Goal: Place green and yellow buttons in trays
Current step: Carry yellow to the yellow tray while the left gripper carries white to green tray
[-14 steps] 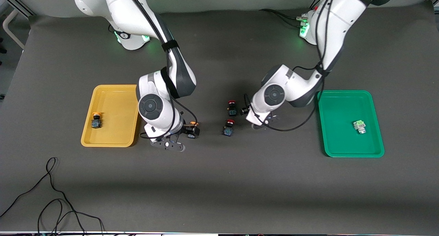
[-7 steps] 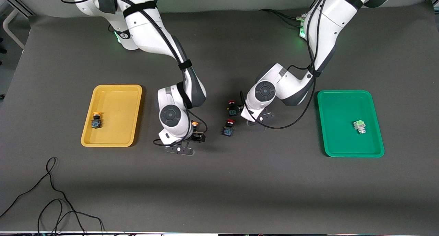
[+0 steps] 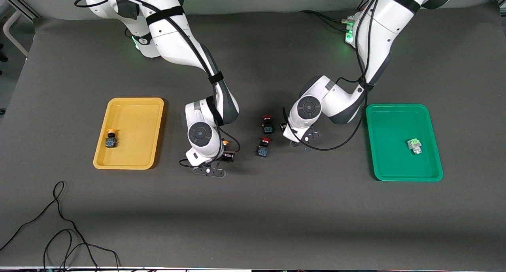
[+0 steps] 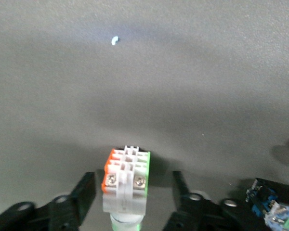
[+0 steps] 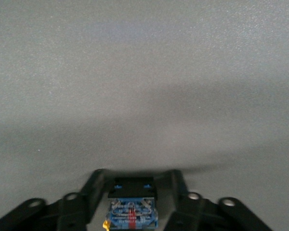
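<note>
A yellow-capped button (image 3: pixel 227 155) lies on the table beside the yellow tray (image 3: pixel 134 118), which holds another yellow-capped button (image 3: pixel 111 139). My right gripper (image 3: pixel 221 161) is low over the loose one. In the right wrist view its open fingers (image 5: pixel 94 192) flank the black-blue body (image 5: pixel 132 204) closely. My left gripper (image 3: pixel 302 139) is low over the table beside the green tray (image 3: pixel 387 153), which holds a green button (image 3: pixel 414 146). In the left wrist view a white green-faced button (image 4: pixel 126 178) sits between that gripper's wide-open fingers (image 4: pixel 84 192), touching neither.
Two red-capped black-blue buttons (image 3: pixel 267 123) (image 3: pixel 263 147) lie between the grippers, close to the left one. One shows at the edge of the left wrist view (image 4: pixel 274 204). A black cable (image 3: pixel 59 224) lies near the front corner at the right arm's end.
My right gripper has moved down and come round the loose yellow-capped button. My left gripper shifted toward the red buttons and back a little, staying low.
</note>
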{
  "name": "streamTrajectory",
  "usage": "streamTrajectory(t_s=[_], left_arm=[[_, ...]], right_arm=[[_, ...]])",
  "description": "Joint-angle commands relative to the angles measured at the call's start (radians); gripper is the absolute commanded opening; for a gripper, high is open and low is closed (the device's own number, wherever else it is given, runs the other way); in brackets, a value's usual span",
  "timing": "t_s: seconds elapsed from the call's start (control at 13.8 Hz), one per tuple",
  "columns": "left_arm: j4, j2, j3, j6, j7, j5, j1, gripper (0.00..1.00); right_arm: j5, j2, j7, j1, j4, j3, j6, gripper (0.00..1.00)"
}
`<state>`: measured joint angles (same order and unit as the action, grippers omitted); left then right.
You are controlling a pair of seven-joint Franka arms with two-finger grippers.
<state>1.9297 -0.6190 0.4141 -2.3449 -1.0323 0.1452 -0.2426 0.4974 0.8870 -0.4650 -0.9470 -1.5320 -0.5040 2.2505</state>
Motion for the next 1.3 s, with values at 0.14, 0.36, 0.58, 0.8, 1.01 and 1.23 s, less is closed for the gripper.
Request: streamTrajectory(t_s=[0.14, 0.36, 0.58, 0.8, 1.01, 1.23], left_arm=[[0.017, 0.024, -0.003, 0.005, -0.017, 0.017, 0.000, 0.00], [-0.003, 0.079, -0.020, 0.109, 0.081, 0.017, 0.046, 0.00], [-0.001, 0.163, -0.020, 0.240, 0.229, 0.014, 0.132, 0.00], [0.005, 0.221, -0.020, 0.340, 0.415, 0.008, 0.233, 0.00], [0.008, 0.243, -0.020, 0.387, 0.698, 0.008, 0.405, 0.00], [0.008, 0.248, -0.018, 0.392, 0.989, 0.005, 0.577, 0.00]], right_arm=[[0.015, -0.129, 0.006, 0.000, -0.022, 0.001, -0.141, 0.28], [0.007, -0.232, 0.072, 0.013, -0.019, -0.042, -0.276, 0.28], [-0.005, -0.302, 0.344, 0.024, -0.033, -0.193, -0.442, 0.28], [-0.005, -0.329, 0.656, 0.010, -0.138, -0.385, -0.459, 0.28], [0.010, -0.339, 0.871, 0.014, -0.307, -0.467, -0.328, 0.28], [0.076, -0.307, 0.936, 0.019, -0.477, -0.450, -0.120, 0.28]])
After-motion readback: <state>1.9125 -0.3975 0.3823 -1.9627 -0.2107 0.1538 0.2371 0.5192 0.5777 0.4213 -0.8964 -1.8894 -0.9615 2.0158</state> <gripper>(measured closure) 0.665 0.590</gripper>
